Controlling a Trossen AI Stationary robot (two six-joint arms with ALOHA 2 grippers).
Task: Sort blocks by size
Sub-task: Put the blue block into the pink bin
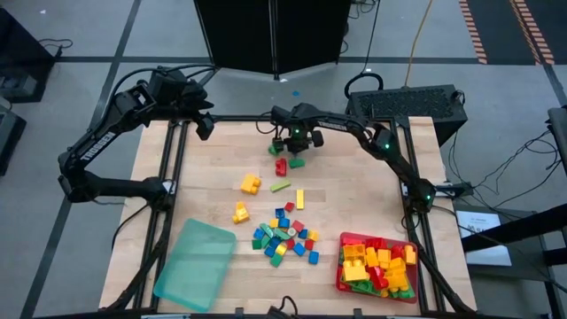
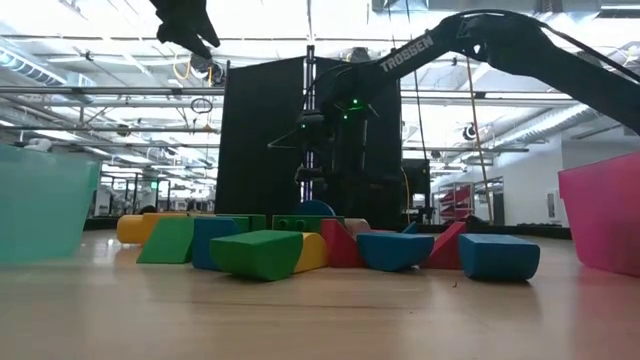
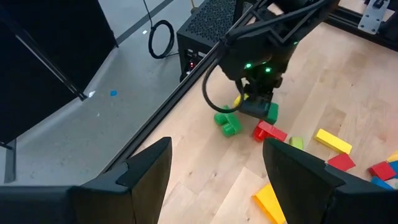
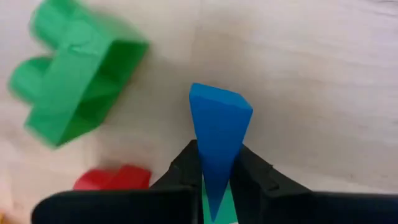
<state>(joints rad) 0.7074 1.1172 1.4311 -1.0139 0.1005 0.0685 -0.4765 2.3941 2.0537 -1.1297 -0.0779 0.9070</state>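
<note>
Right end effector (image 4: 214, 171), at the surface's far edge, pinches a blue wedge (image 4: 217, 124); next, lift and carry it. Left end effector (image 3: 214, 168) hangs wide.

Mixed-colour blocks (image 1: 283, 235) heaped mid-worktop, bigger ones piled at one corner, blue wedge (image 4: 217, 134) pinched upright

The right arm reaches from the table's right edge across to its far middle, wrist bent downward, so the right gripper (image 1: 295, 147) hangs low over the table there. Its two dark fingers (image 4: 183, 163) stand pinched close together, clamping a thin blue wedge block (image 4: 217, 134) between them. The left arm is folded back at the far left corner, its left gripper (image 3: 214, 171) raised above the table with fingers spread wide apart.
</note>
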